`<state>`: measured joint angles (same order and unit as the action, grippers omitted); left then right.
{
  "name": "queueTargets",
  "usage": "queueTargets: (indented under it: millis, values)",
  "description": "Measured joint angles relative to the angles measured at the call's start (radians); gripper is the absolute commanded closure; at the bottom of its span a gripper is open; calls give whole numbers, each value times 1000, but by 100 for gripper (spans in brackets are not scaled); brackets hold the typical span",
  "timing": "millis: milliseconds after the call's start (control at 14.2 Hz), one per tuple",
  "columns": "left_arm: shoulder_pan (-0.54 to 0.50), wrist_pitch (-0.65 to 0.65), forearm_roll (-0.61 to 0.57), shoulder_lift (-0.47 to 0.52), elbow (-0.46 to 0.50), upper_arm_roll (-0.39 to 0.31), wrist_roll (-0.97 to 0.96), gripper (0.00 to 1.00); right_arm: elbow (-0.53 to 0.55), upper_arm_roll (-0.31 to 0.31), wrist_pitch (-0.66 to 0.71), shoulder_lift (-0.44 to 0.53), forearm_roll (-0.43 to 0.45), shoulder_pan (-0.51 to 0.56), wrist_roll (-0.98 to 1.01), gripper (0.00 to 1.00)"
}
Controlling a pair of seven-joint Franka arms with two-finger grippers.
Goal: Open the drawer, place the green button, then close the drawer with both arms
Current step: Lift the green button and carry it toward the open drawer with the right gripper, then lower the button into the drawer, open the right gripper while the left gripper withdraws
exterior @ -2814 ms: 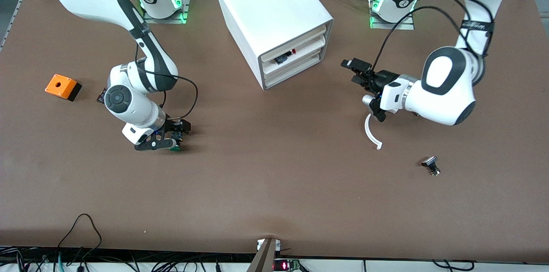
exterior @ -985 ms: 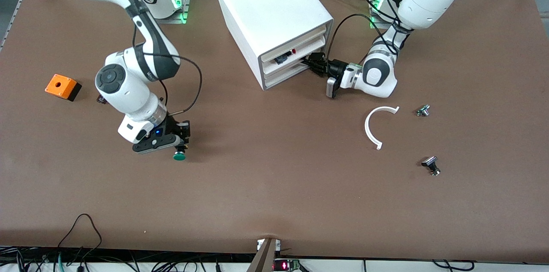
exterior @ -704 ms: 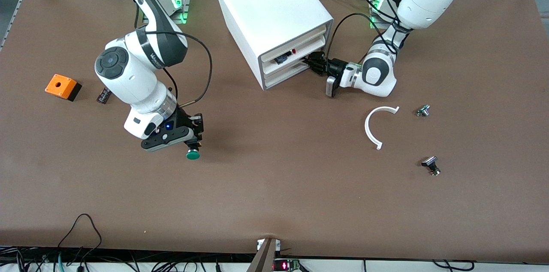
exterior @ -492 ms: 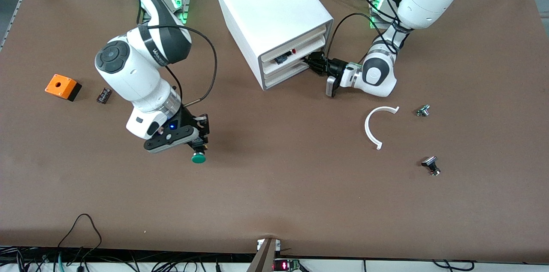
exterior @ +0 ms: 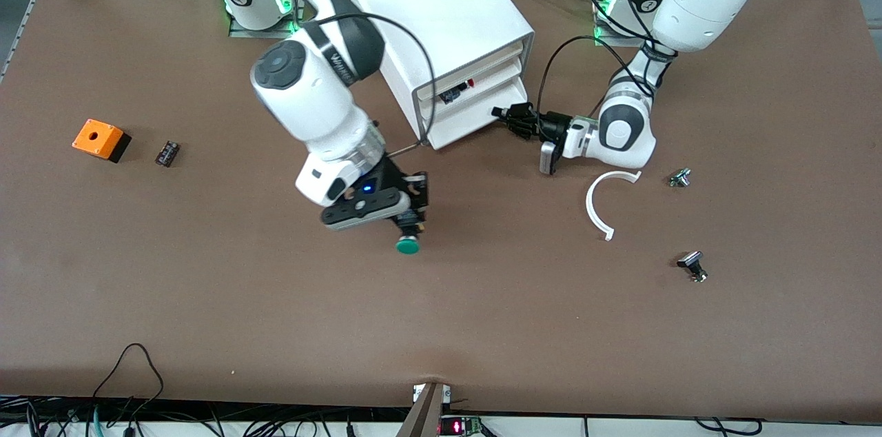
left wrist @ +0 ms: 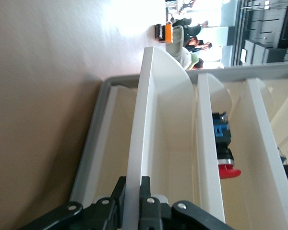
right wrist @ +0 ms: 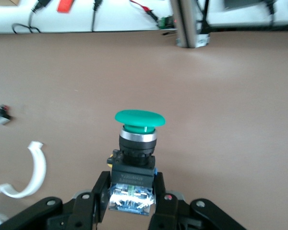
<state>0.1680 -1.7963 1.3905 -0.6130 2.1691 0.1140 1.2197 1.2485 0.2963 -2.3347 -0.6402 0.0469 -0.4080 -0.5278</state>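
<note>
We log right gripper (exterior: 411, 211) up over bare table (exterior: 207, 299), at 7 o'clock of cabinet (exterior: 441, 16), fingers clamped on black body of button (exterior: 408, 244); green cap points away from palm, so we judge it can drop cap-first. Left gripper (exterior: 508, 115) at drawer (exterior: 475, 116), lowest of three, fingers pinched on front lip; drawer partly out. We judge grip pulls drawer further open for drop. Button not yet over drawer. Middle drawer (left wrist: 209, 158) carries red-capped part (left wrist: 225, 158).
</note>
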Motion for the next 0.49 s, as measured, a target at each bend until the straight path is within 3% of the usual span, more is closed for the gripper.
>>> queueTargets:
  millis: [211,281,352,492]
  values:
    - [-17,3,-73,-8,-90,-64,-70,100,-78,-31,0,-57,0,-78,-147,100]
    - [-27,3,-83,-12,-107,-69,-86,20,-94,-35,0,-73,0,-96,-171,100]
    - [-33,2,-88,-15,-116,-70,-95,0,-104,-36,0,-87,0,-113,-186,100]
    - [-35,-9,-88,-21,-125,-73,-129,0,-115,-37,1,-118,0,-155,-214,100]
